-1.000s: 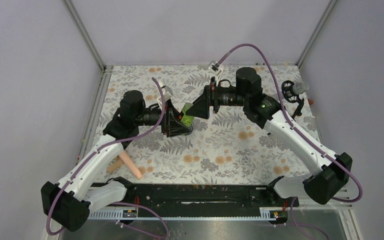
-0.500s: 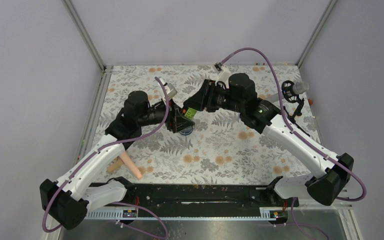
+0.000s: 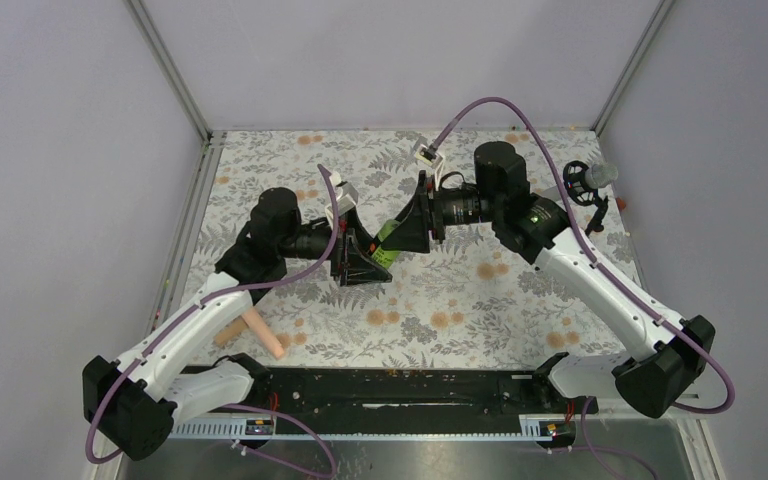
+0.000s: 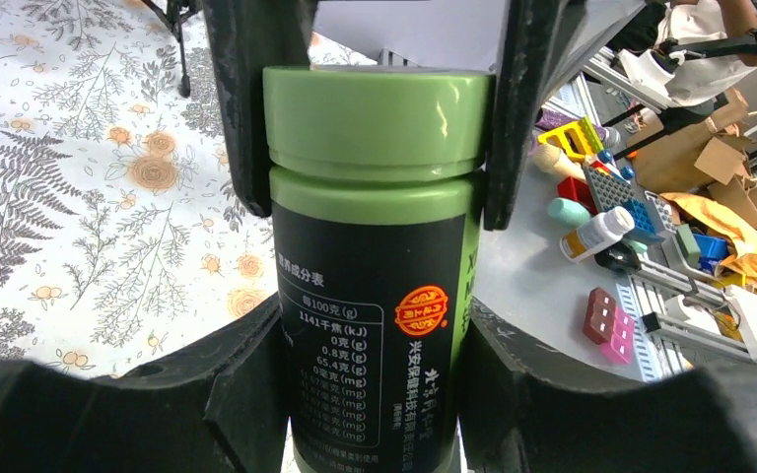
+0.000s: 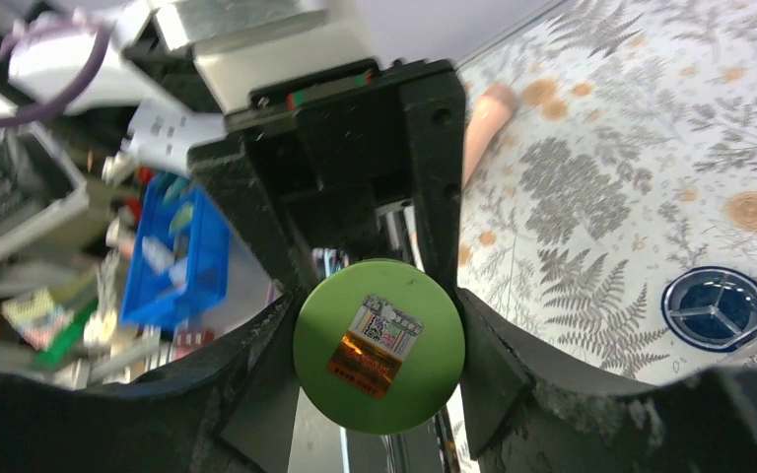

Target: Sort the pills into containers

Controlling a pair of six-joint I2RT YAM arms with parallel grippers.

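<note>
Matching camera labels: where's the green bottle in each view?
Top external: green bottle at dead centre, small and tilted.
Left wrist: green bottle fills the middle, cap up, label facing the camera.
Right wrist: green bottle at lower centre, seen cap-on as a round green disc.
Shared landmark: floral table cover.

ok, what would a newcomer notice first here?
The bright green cylindrical pill bottle is held tilted between both arms over the table's middle: the left pincer clamps its black-labelled body, the right pincer grips its cap. On the floral tablecloth beside them sits the shallow round dark-blue jar, and a peach-pink rod lies by the left arm.
</note>
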